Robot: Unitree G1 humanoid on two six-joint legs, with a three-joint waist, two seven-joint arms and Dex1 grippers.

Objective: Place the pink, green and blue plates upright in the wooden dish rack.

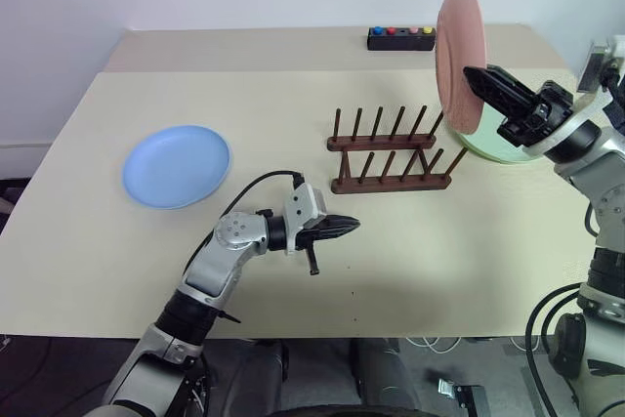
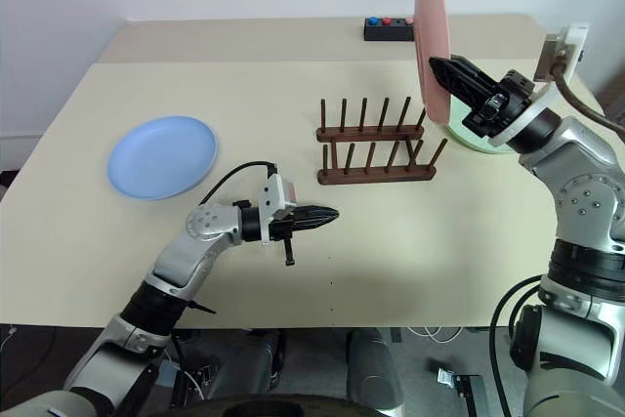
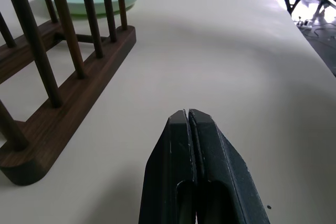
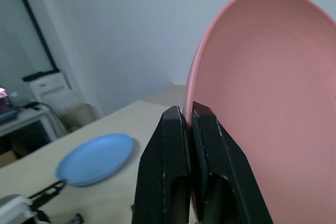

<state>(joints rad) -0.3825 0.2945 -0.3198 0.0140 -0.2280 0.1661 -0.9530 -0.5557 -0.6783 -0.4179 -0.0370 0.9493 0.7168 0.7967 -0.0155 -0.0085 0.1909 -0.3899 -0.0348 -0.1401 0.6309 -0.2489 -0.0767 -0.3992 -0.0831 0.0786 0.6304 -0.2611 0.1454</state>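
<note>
At the right side of the beige table [image 1: 293, 290], the right gripper [image 1: 474, 75] is raised above the surface, fingers clamped on the rim of the pink plate [image 1: 460, 56]. The plate stands on edge in the air, its face turned sideways, just right of and above the wooden dish rack [image 1: 391, 153]. No plate sits in the rack; its pegs stand bare.

Green plate [image 1: 503, 148] lies flat on the table behind the right gripper and partly hidden by the pink plate and arm, just right of the rack's far end. In the left wrist view its rim shows beyond the rack pegs.

Blue plate [image 1: 176, 165] lies flat on the left part of the table, well apart from the rack.

Left gripper [image 1: 347, 229] hangs low over the table near the front edge, pointing right, fingers pressed together with nothing between them. It is near the rack's near rail but not touching it.

Black box with coloured buttons [image 1: 400, 38] rests at the far edge of the table, behind the rack.
</note>
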